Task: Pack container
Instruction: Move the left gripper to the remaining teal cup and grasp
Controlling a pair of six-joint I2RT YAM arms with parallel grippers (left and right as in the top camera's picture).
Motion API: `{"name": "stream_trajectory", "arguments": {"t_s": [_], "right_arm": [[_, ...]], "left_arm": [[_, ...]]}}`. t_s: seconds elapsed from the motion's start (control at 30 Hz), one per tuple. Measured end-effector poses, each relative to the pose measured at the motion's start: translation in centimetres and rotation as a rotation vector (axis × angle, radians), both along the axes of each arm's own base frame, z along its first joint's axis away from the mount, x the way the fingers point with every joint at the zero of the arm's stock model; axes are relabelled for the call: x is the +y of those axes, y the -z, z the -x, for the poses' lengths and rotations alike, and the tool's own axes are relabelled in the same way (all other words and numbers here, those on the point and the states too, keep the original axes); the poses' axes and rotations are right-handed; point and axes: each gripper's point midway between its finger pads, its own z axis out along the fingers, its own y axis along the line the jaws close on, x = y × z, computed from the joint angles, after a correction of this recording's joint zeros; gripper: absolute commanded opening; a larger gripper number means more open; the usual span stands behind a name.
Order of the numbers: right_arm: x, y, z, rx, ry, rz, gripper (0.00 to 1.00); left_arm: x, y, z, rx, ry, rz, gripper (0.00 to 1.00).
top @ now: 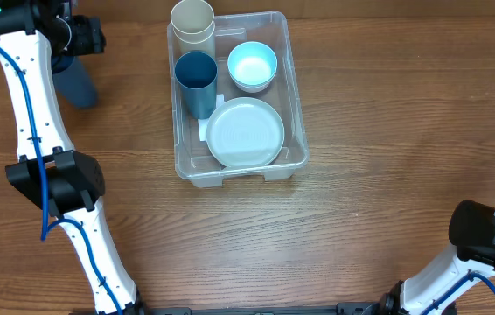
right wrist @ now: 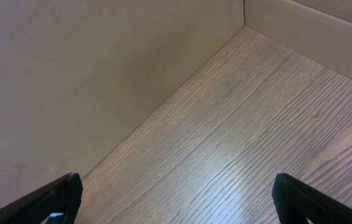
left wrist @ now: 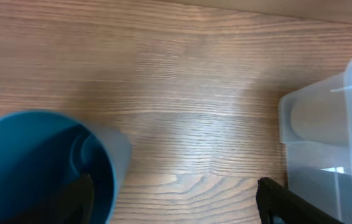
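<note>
The clear container (top: 293, 105) stands at the top middle of the table. It holds a beige cup (top: 193, 24), a blue cup (top: 197, 80), a light blue bowl (top: 253, 65) and a white plate (top: 246, 132). Another dark blue cup (top: 78, 83) is on the table to its left, under my left arm. In the left wrist view this cup (left wrist: 33, 162) fills the lower left and the container's corner (left wrist: 325, 124) is at the right. My left gripper (left wrist: 173, 190) is open wide, with one finger at the cup's mouth. My right gripper (right wrist: 176, 190) is open and empty over bare table.
A brown cardboard wall (right wrist: 89, 68) borders the table beside my right gripper. My right arm's base (top: 484, 236) is at the lower right of the table and my left arm (top: 55, 175) runs along the left side.
</note>
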Motion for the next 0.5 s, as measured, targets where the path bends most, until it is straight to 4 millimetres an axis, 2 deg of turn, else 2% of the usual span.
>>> {"name": "stream_trajectory", "arguments": {"t_s": [0.23, 0.33, 0.47, 0.5], "right_arm": [[0.0, 0.0, 0.0, 0.0, 0.0, 0.0, 1.0], [0.0, 0.0, 0.0, 0.0, 0.0, 0.0, 1.0], [0.0, 0.0, 0.0, -0.001, 0.0, 0.0, 1.0], [0.0, 0.0, 0.0, 0.0, 0.0, 0.0, 1.0]], "left_arm": [[0.6, 1.5, 0.2, 0.041, -0.018, -0.024, 0.81], [1.1, 2.3, 0.4, 0.067, -0.031, -0.043, 0.75], [1.3, 2.7, 0.4, 0.073, -0.034, -0.054, 0.59], [1.3, 2.9, 0.4, 0.079, -0.033, -0.056, 0.59]]}}
